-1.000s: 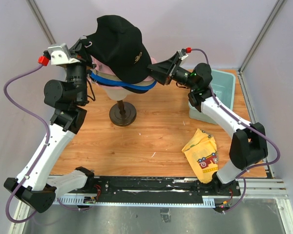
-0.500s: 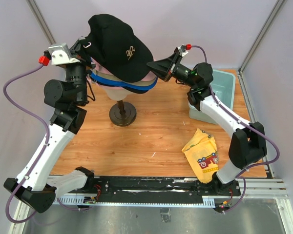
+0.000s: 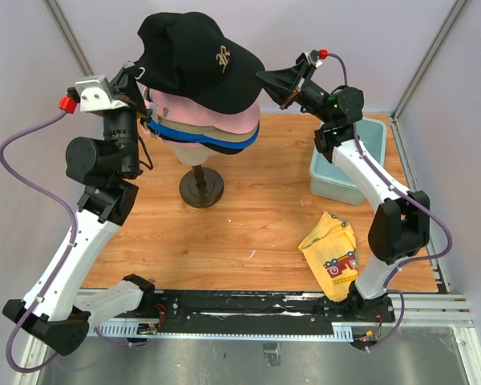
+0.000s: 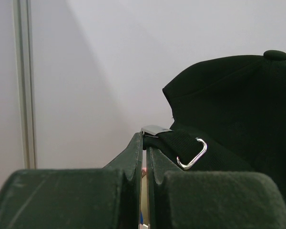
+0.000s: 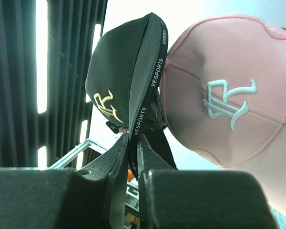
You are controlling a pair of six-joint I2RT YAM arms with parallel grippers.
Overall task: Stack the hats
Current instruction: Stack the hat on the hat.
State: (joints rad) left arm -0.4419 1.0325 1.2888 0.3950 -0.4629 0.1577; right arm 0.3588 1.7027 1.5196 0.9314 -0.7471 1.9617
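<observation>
The black fabric cap with stitched logo point(image 3: 196, 60) hangs over the pink fabric cap point(image 3: 196, 111) stacked on the cream mannequin head on a dark stand point(image 3: 201, 188), at the wooden surface's point(image 3: 248, 233) 12 o'clock. The left pincer point(image 3: 140, 72) grips its strap at 9 o'clock, and the right pincer point(image 3: 262, 79) grips its brim at 3 o'clock. A teal plastic bin point(image 3: 330, 186) lies at 2 o'clock and a yellow printed cloth point(image 3: 333, 253) at 4 o'clock.

white arm links point(image 3: 72, 249), black joints point(image 3: 92, 156), purple cables point(image 3: 3, 160), red caps point(image 3: 65, 103)

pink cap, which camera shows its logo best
Right wrist: the pink cap fills the frame's right side, front panel and white logo facing the lens. Top external shows only a pink band under the black cap. Left wrist shows hardly any of it.
</observation>
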